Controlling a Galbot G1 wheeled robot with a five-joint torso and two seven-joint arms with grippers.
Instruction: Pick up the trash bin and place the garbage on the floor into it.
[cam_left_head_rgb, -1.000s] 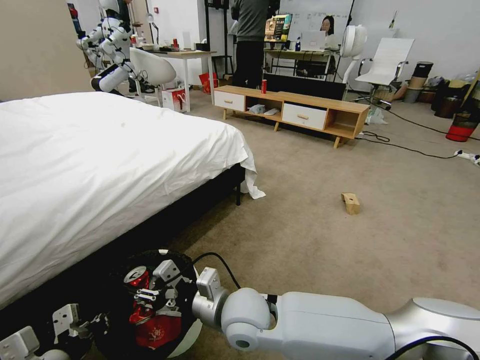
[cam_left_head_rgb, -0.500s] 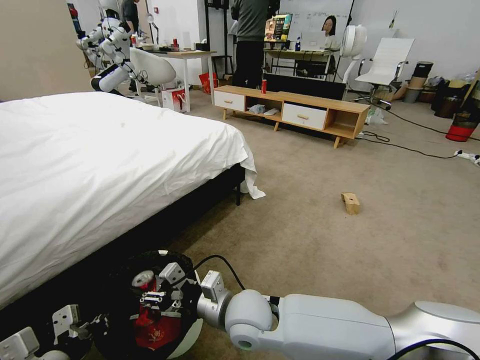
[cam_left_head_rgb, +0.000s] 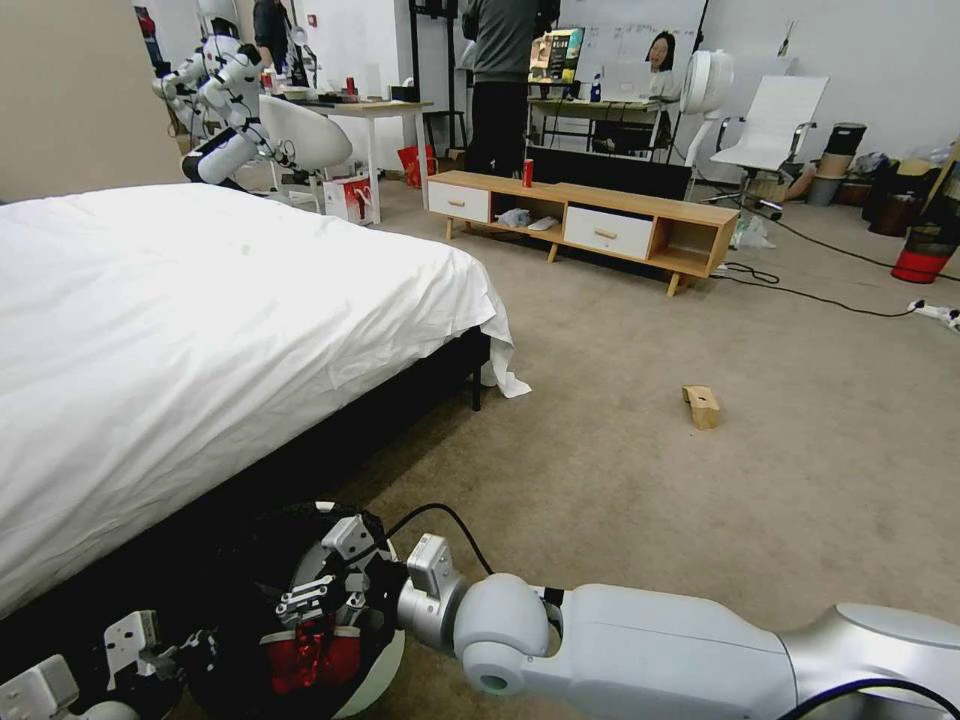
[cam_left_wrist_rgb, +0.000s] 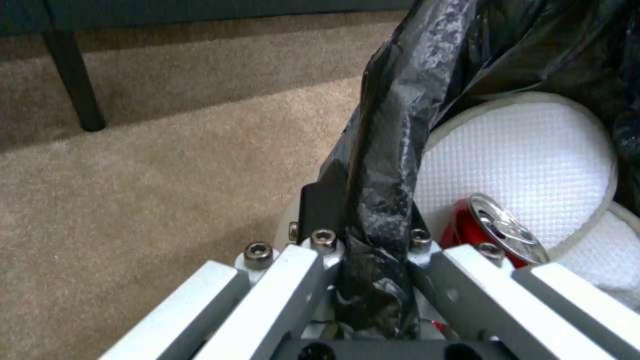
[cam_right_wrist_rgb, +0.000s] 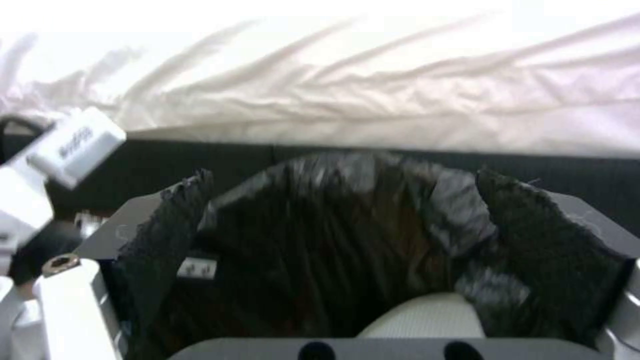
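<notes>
The trash bin (cam_left_head_rgb: 375, 655), white with a black bag (cam_left_wrist_rgb: 393, 150), hangs low beside the bed. My left gripper (cam_left_wrist_rgb: 363, 235) is shut on its bagged rim. My right gripper (cam_left_head_rgb: 322, 592) hovers over the bin's mouth, open, with nothing between its black pads (cam_right_wrist_rgb: 160, 245). A crushed red can (cam_left_wrist_rgb: 497, 232) lies inside on the white lid piece (cam_left_wrist_rgb: 520, 145). Red garbage (cam_left_head_rgb: 308, 650) shows in the bin in the head view. A tan cardboard box (cam_left_head_rgb: 702, 406) lies on the carpet floor (cam_left_head_rgb: 640, 480), well ahead to the right.
The white bed (cam_left_head_rgb: 200, 320) fills the left side, right against the bin. A wooden TV stand (cam_left_head_rgb: 600, 225) with an upright red can (cam_left_head_rgb: 527, 172) stands far ahead. Black cables (cam_left_head_rgb: 820, 295), a red bucket (cam_left_head_rgb: 925, 255) and an office chair (cam_left_head_rgb: 775, 130) are at the far right.
My right gripper held the red can over the bin a second ago. It has opened and the can has dropped inside. The left gripper kept its hold.
</notes>
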